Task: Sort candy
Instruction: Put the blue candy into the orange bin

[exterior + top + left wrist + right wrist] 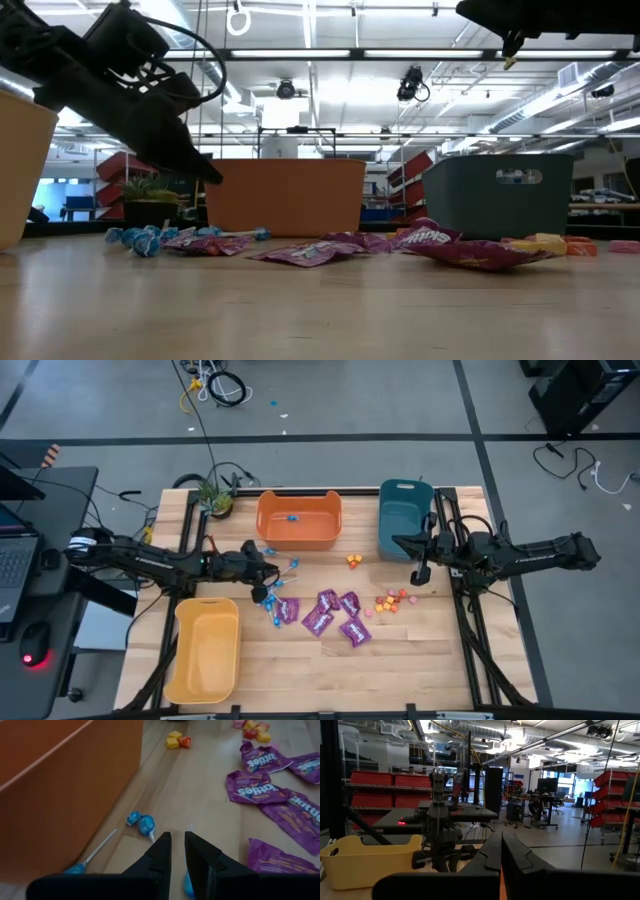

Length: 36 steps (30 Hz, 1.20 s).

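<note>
candy strewn mid-desk, left pincer low over the lollipops

flat glossy purple packets [330,615] lie crinkled on the wooden desk [420,660]. blue lollipops [145,824] rest beside the orange bin [298,520], one stick running along its wall. left pincer [175,845] slightly apart, holding nothing; right pincer [419,572] together, raised.

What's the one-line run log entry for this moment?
left end effector: low over lollipops by orange bin, nothing visibly held | right end effector: shut, raised beside teal bin | one lollipop in orange bin
</note>
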Tool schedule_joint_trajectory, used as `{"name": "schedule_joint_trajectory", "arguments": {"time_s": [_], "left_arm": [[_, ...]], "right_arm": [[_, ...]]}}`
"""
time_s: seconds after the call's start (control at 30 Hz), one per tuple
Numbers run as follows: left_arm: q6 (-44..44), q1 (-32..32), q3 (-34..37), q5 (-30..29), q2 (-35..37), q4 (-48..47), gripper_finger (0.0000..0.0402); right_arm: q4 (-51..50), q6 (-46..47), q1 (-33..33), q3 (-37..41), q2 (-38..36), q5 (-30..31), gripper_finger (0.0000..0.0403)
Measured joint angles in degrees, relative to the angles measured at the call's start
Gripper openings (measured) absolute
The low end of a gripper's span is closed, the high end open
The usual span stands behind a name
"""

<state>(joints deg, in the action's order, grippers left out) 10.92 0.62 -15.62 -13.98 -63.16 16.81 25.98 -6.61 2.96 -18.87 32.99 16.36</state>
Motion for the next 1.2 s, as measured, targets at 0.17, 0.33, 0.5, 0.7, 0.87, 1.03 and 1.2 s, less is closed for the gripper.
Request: {"name": "schedule_joint_trajectory", "arguments": {"time_s": [0.17,0.33,0.5,0.7,0.87,1.03,1.2], "left_arm": [[-0.1,0.0,0.1,-0.9,0.0,0.1,0.0058],[-0.1,0.0,0.1,-1.0,-0.8,0.2,0.0058],[-0.1,0.0,0.1,-1.0,-3.7,1.9,0.0058],[-0.2,0.1,0.1,-1.3,-7.6,5.2,0.0058],[-0.2,0.1,0.1,-1.4,-10.4,8.4,0.0058],[-0.2,0.1,0.1,-1.6,-12.8,9.6,0.0058],[-0.2,0.1,0.1,-1.9,-14.1,9.7,0.0058]], "right_arm": [[0.0,0.0,0.0,0.0,0.0,0.0,0.0],[0.0,0.0,0.0,0.0,0.0,0.0,0.0],[0.0,-0.7,0.0,0.0,0.0,0.0,0.0],[0.0,-0.7,0.0,0.0,0.0,0.0,0.0],[0.0,-0.7,0.0,0.0,0.0,0.0,0.0],[0.0,-0.6,0.0,0.0,0.0,0.0,0.0],[0.0,-0.6,0.0,0.0,0.0,0.0,0.0]]}}
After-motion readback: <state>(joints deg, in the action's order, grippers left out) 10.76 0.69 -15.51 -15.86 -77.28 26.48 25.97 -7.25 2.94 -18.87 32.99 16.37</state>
